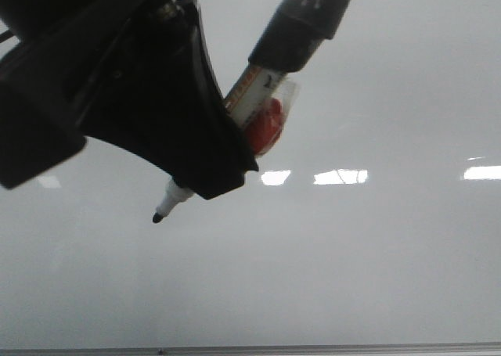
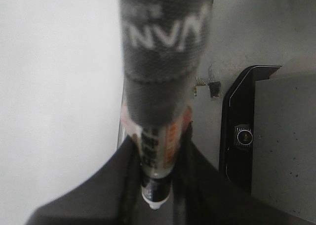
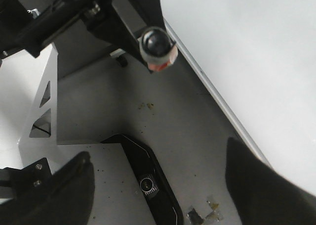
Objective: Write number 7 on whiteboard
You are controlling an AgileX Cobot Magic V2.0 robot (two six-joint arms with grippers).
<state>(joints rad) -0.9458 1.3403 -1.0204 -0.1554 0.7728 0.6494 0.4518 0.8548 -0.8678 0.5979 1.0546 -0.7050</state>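
The whiteboard [image 1: 376, 98] fills the front view, glossy and pale grey. No black line of the number 7 shows on it. My left gripper [image 1: 211, 168] is shut on a black-capped marker [image 1: 262, 82], held slanted in front of the board. The marker's black tip [image 1: 158, 217] points down-left close to the surface; I cannot tell if it touches. In the left wrist view the marker [image 2: 160, 86] sits between the fingers [image 2: 98, 195], with the whiteboard [image 2: 54, 86] beside it. My right gripper [image 3: 158, 195] is open and empty over the grey table, beside the whiteboard [image 3: 256, 47].
Bright light reflections [image 1: 340, 176] lie on the board. Its thin metal bottom edge [image 1: 313, 348] runs along the base. A black camera housing [image 3: 148, 185] lies on the grey table. A white frame [image 3: 42, 111] stands beside it. Tape scraps [image 3: 207, 212] lie nearby.
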